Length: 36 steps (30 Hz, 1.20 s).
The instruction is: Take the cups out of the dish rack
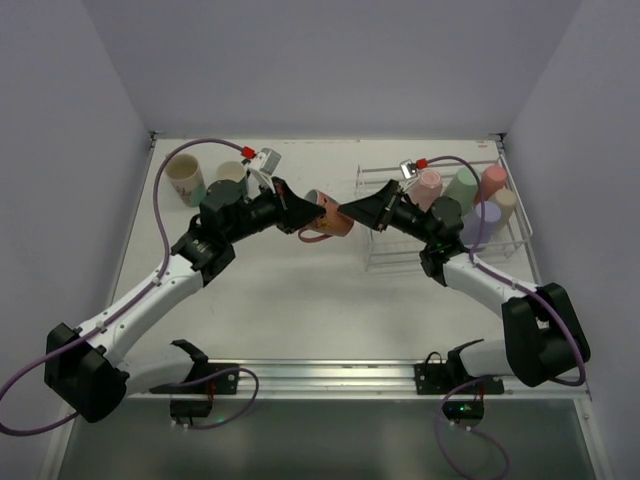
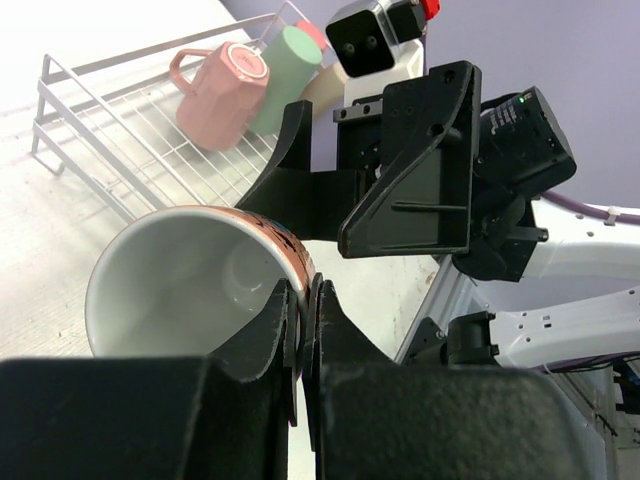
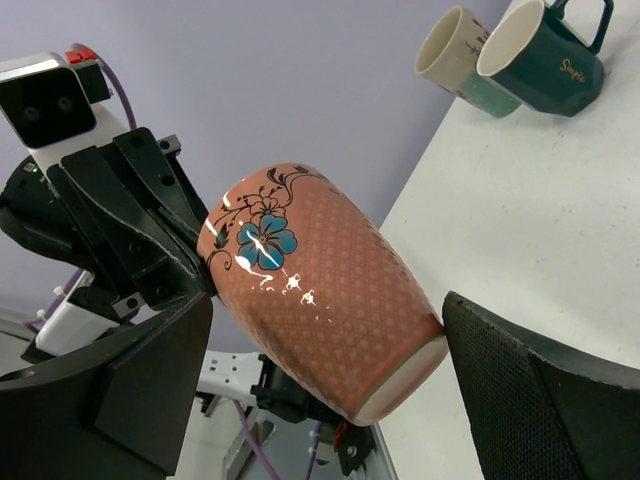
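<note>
Pinched between the left gripper's black fingers is the rim of a salmon cup with a blue flower. It is held sideways in the air between the arms, left of the dish rack. The right gripper is released, jaws spread wide either side of the cup's base. Five pastel cups lie in the rack's right end. A cream mug and a dark green mug stand at the table's far left.

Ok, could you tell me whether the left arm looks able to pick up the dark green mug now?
Probably not yet: its end effector is shut on the salmon cup's rim. Otherwise the dark green mug stands uncovered close by.
</note>
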Each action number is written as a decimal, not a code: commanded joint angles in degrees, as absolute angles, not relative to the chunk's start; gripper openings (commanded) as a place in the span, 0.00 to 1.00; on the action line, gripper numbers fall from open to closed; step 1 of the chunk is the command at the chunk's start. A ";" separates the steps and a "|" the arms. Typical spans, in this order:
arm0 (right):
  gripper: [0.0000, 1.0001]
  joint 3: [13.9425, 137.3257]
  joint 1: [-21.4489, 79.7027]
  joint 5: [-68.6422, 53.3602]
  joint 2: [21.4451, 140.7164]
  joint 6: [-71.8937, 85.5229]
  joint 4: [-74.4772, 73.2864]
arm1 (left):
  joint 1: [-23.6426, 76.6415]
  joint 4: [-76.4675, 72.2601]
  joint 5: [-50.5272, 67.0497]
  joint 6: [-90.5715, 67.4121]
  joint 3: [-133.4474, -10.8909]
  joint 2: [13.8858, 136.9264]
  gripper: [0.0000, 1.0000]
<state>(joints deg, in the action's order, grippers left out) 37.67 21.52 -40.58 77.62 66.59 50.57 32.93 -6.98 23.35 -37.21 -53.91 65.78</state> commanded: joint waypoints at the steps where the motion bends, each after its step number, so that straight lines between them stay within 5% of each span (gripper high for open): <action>1: 0.99 39.28 21.88 -43.32 76.28 67.14 55.19 | 32.26 -10.44 19.76 -34.45 -55.99 66.44 0.00; 14: 0.99 41.49 19.69 -34.81 72.25 55.81 37.62 | 32.26 4.39 7.65 -24.17 -67.75 66.88 0.00; 26: 0.99 41.84 20.30 -26.55 55.74 41.14 15.92 | 30.94 23.99 -10.98 -12.57 -89.81 91.04 0.00; 36: 0.99 37.97 20.65 -24.17 46.76 37.18 9.50 | 24.97 24.52 -6.51 -12.21 -100.19 109.75 0.00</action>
